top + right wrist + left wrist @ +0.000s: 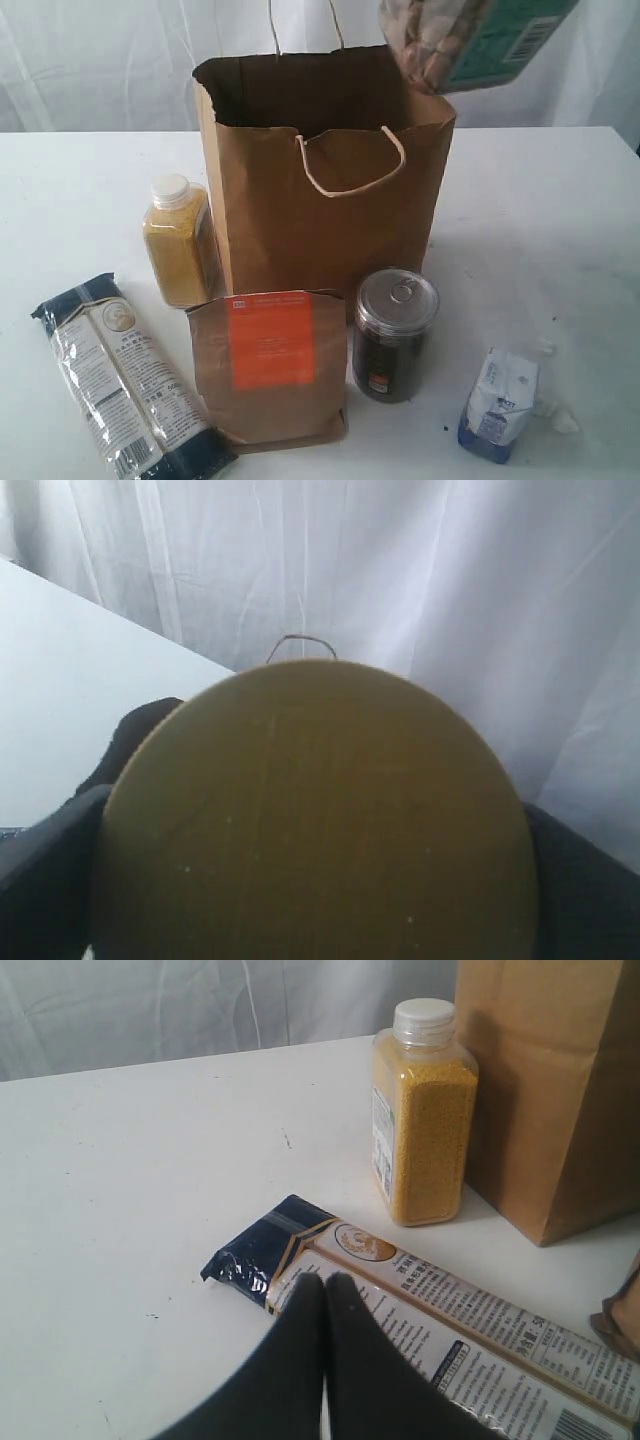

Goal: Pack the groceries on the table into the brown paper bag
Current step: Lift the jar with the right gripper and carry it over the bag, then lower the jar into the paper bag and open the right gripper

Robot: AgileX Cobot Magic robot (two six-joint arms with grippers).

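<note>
Gold-lidded jar [470, 40] — teal label, barcode; wording seemingly too blurred.

Brown paper bag [280, 230] far centre, gold-lidded jar [450, 40] above its right; yellow-grain bottle [180, 245] beside its left; brown pouch [270, 365], pull-tab can [393, 335] before it; noodle packet [115, 380] near left, blue-white packet [498, 405] near right.

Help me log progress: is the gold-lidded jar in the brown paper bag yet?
Out. The gold-lidded jar hangs tilted above the brown paper bag, held by the right gripper.

Lab setup: white table [560, 200], white curtain [100, 60]
</note>
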